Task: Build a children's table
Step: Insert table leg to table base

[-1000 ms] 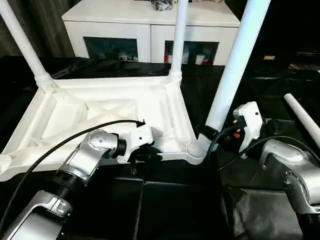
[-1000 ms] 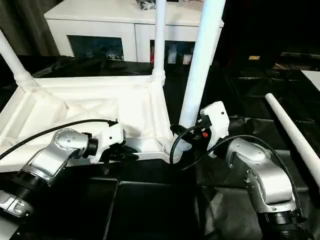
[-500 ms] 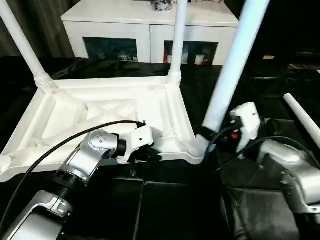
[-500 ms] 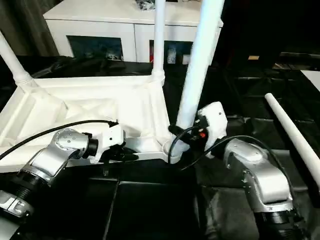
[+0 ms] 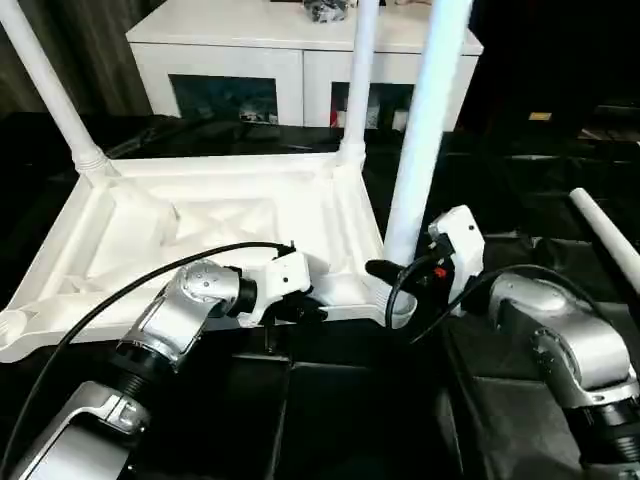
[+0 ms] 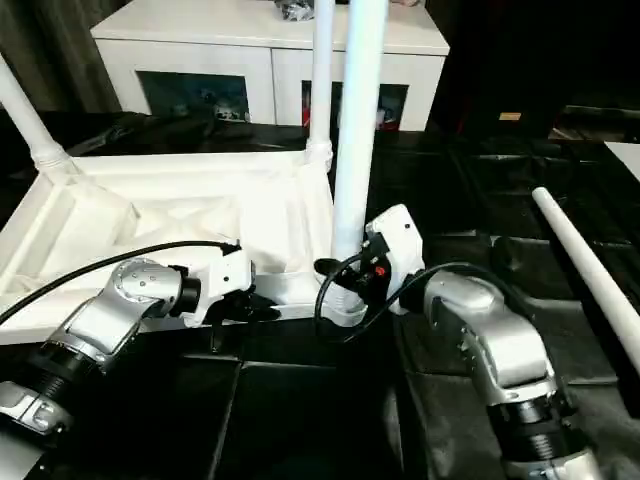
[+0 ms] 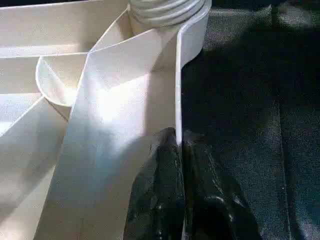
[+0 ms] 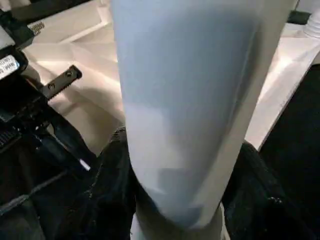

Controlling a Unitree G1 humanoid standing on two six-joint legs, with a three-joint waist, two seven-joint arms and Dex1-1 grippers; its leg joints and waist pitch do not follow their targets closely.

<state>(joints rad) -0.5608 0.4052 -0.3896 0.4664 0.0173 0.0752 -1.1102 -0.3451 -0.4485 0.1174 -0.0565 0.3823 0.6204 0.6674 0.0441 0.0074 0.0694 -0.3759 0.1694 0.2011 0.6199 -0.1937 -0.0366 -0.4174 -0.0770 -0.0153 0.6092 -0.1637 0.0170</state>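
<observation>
The children's table lies upside down: a white ribbed tabletop (image 5: 200,220) with one leg (image 5: 45,85) standing in its far left corner and another leg (image 5: 358,70) in its far right corner. A third white leg (image 5: 425,130) stands almost upright at the near right corner socket (image 5: 385,308). My right gripper (image 5: 395,272) is shut on this leg's lower end, and its black fingers (image 8: 107,185) wrap both sides of the tube (image 8: 190,100). My left gripper (image 5: 305,305) is shut on the tabletop's near rim (image 7: 179,100), one finger (image 7: 160,200) on each side of the thin wall.
A loose white leg (image 5: 605,240) lies on the black cloth at the right. A white cabinet (image 5: 300,50) with dark glass doors stands behind the tabletop. Black covered surface (image 5: 350,420) stretches in front of the tabletop.
The held leg has swung from leaning right to almost upright, and my right arm has moved left with it. My left gripper has stayed at the near rim.
</observation>
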